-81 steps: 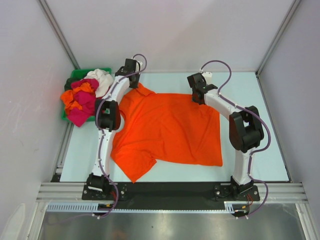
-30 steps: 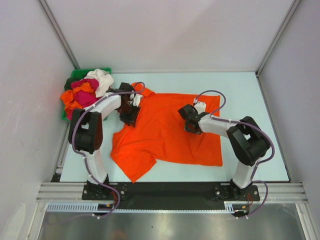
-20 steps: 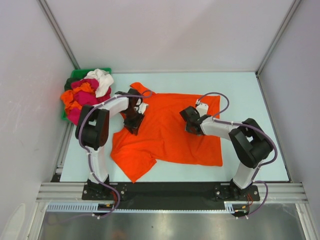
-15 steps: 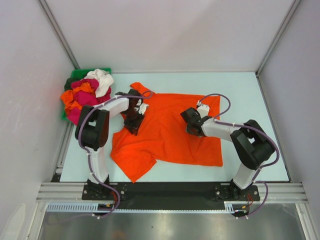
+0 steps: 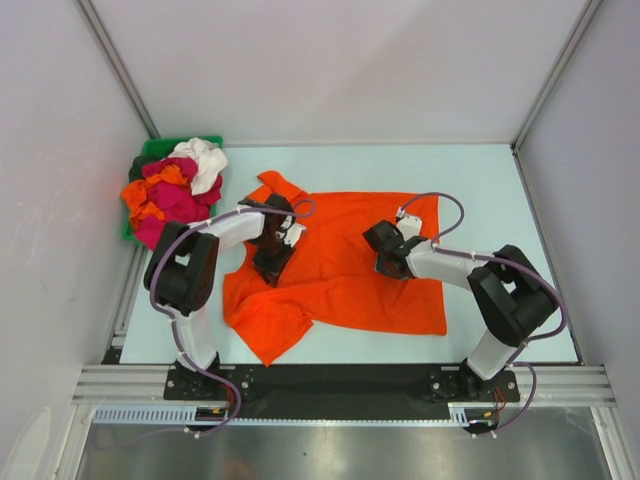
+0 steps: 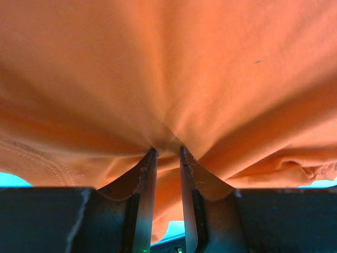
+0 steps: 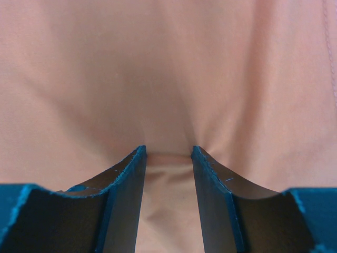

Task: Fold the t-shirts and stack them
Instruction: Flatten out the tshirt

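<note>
we count one orange t-shirt (image 5: 340,275) on the table (image 5: 480,190). it lies mostly flat, with one sleeve spread at the near left and another sticking out at the far left.

two grippers are on it, well apart from each other. the left gripper (image 5: 272,264) sits on the shirt's left part, and its wrist view shows its two jaws clenched on a bunched fold of the orange cloth. the right gripper (image 5: 388,262) sits on the right part, its two jaws standing apart on the same cloth.

at the table's far left stands one green bin (image 5: 155,150). it holds a heap of t-shirts (image 5: 170,195) in magenta, orange and white; how many, we cannot tell.
</note>
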Controlling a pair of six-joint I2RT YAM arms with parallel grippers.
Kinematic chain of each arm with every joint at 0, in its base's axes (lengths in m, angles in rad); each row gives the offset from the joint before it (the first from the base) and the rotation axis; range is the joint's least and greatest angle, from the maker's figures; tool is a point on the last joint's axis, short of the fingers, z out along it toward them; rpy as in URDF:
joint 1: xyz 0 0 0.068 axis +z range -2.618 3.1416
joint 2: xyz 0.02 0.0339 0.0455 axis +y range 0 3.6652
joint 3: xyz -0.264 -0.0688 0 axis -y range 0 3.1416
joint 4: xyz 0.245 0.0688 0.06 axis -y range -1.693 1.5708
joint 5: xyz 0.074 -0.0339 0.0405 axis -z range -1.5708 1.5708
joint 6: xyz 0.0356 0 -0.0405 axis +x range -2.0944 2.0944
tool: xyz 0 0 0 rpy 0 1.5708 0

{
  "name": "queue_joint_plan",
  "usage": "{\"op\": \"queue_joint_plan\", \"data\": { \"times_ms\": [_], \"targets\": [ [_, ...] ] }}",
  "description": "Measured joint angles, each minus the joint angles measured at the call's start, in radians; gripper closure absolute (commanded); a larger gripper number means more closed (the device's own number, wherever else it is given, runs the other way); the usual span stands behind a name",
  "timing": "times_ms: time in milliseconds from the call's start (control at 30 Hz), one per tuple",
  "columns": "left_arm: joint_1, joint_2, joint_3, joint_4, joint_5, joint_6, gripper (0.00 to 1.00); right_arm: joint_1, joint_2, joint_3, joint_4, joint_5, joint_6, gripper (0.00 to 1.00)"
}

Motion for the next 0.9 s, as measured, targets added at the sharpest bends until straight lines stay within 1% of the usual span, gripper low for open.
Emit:
{"op": "queue_joint_plan", "data": {
  "times_ms": [133, 267, 333, 400, 467, 500, 567, 633, 667, 767, 800, 833, 867, 900],
  "targets": [
    [-0.030, -0.025, -0.036, 0.002, 0.000, 0.000, 0.72, 0.002, -0.021, -0.017, -0.023, -0.008, 0.005, 0.53],
    [-0.043, -0.029, -0.040, -0.008, 0.001, -0.002, 0.73, 0.003, -0.035, -0.029, -0.039, -0.011, 0.012, 0.53],
    [-0.043, -0.027, -0.034, -0.016, 0.001, -0.008, 0.72, 0.004, -0.037, -0.029, -0.044, -0.011, 0.011, 0.51],
    [-0.043, -0.024, -0.024, -0.026, 0.001, -0.013, 0.67, 0.004, -0.037, -0.020, -0.056, -0.012, 0.006, 0.49],
    [-0.046, -0.017, -0.005, -0.045, 0.004, -0.026, 0.62, 0.002, -0.035, 0.003, -0.108, -0.014, -0.010, 0.49],
    [-0.047, -0.012, 0.020, -0.063, 0.002, -0.031, 0.62, -0.003, -0.032, 0.022, -0.135, -0.014, -0.021, 0.49],
    [-0.042, 0.003, 0.117, -0.091, 0.000, -0.041, 0.61, -0.019, -0.005, 0.117, -0.196, -0.014, -0.055, 0.48],
    [-0.026, 0.029, 0.260, -0.109, -0.004, -0.055, 0.62, -0.045, 0.031, 0.248, -0.219, -0.011, -0.093, 0.48],
    [-0.011, 0.048, 0.349, -0.099, -0.007, -0.065, 0.64, -0.058, 0.050, 0.324, -0.224, -0.006, -0.113, 0.48],
    [0.058, 0.109, 0.574, -0.057, -0.022, -0.105, 0.66, -0.092, 0.097, 0.524, -0.219, 0.005, -0.168, 0.48],
    [0.095, 0.139, 0.657, -0.043, -0.032, -0.126, 0.67, -0.100, 0.108, 0.575, -0.213, 0.009, -0.186, 0.48],
    [0.121, 0.162, 0.705, -0.028, -0.042, -0.140, 0.68, -0.107, 0.116, 0.614, -0.211, 0.014, -0.201, 0.48],
    [0.151, 0.199, 0.763, -0.022, -0.057, -0.153, 0.66, -0.114, 0.124, 0.645, -0.211, 0.020, -0.217, 0.48],
    [0.178, 0.240, 0.827, -0.020, -0.077, -0.165, 0.61, -0.120, 0.130, 0.667, -0.211, 0.025, -0.232, 0.48]
  ]
}}
